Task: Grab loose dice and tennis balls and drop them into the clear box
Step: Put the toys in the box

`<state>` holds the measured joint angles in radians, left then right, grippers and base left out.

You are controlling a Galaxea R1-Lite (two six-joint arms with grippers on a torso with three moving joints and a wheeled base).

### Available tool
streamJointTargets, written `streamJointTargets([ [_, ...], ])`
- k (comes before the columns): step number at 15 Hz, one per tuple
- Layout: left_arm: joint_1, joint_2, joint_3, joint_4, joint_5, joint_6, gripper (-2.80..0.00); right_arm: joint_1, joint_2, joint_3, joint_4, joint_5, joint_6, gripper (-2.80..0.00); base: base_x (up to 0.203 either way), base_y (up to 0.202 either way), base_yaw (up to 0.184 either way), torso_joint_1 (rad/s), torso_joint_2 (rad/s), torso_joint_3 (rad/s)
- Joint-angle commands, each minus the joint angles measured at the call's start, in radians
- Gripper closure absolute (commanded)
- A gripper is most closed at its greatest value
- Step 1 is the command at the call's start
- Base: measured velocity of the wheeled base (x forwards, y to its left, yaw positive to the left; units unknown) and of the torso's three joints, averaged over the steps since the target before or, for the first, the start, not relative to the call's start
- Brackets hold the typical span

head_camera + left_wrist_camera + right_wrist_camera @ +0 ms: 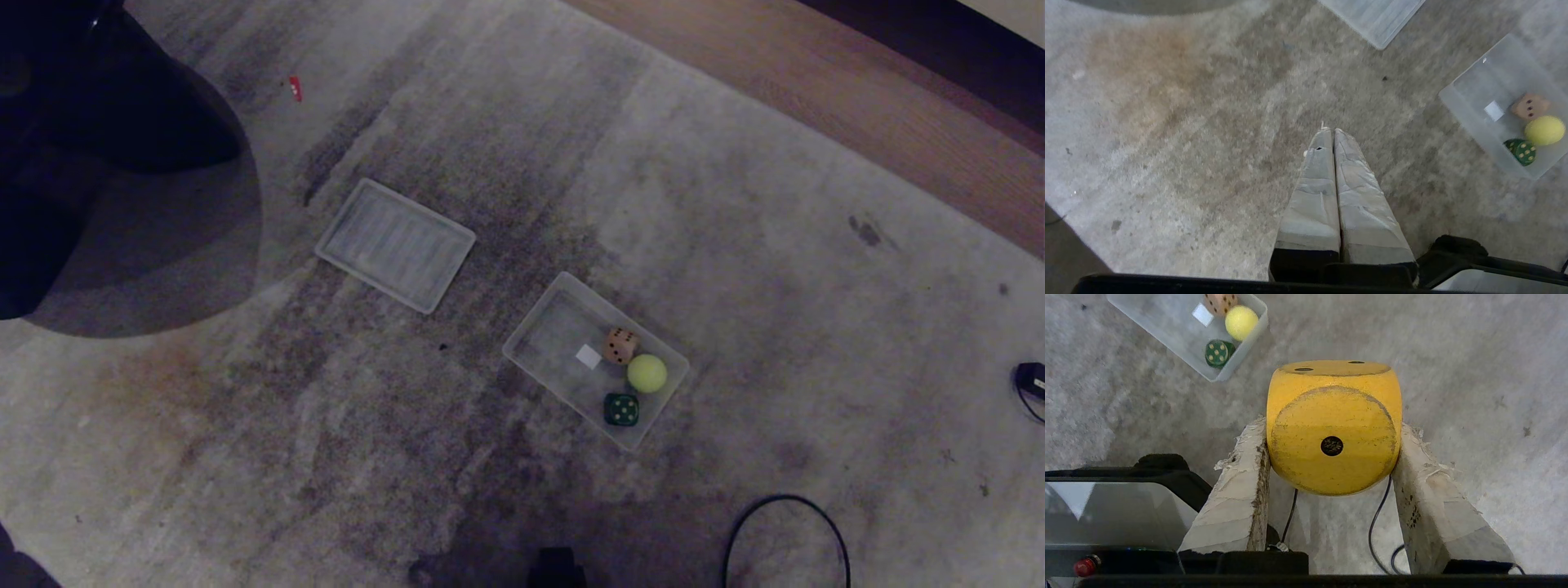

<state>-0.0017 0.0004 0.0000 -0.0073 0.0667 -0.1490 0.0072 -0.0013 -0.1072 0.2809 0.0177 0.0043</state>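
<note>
Right wrist view, frame centre: my right pincer [1331, 457] clamps the yellow die [1333, 426] by opposite flat faces, apparently rigid, light and smooth; clear box [1237, 361] upper left.

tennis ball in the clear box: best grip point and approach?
Take the tennis ball across its widest part, from straight above. The clear box has upright walls, and the brown die and green die flank it, so set the claw fingers in the other two gaps.
</note>
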Motion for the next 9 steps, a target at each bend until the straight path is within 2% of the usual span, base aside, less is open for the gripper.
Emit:
streamJointTargets([
  [1,0.0,0.0,0.0,0.0,0.001,-0.001,0.0,0.0,0.001,0.0,0.002,-0.001,-0.001,0.0,0.0,0.0,0.0,0.006,0.0,-0.195],
  [6,0.0,0.0,0.0,0.0,0.001,0.0,0.0,0.0,0.001,0.0,0.001,0.001,-0.009,0.0,0.0,0.0,0.0,0.002,0.0,-0.192],
  [9,0.0,0.001,0.0,0.0,0.001,0.0,0.0,0.0,0.001,0.0,0.003,-0.002,-0.004,0.0,0.0,0.0,0.0,0.005,0.0,-0.068],
])
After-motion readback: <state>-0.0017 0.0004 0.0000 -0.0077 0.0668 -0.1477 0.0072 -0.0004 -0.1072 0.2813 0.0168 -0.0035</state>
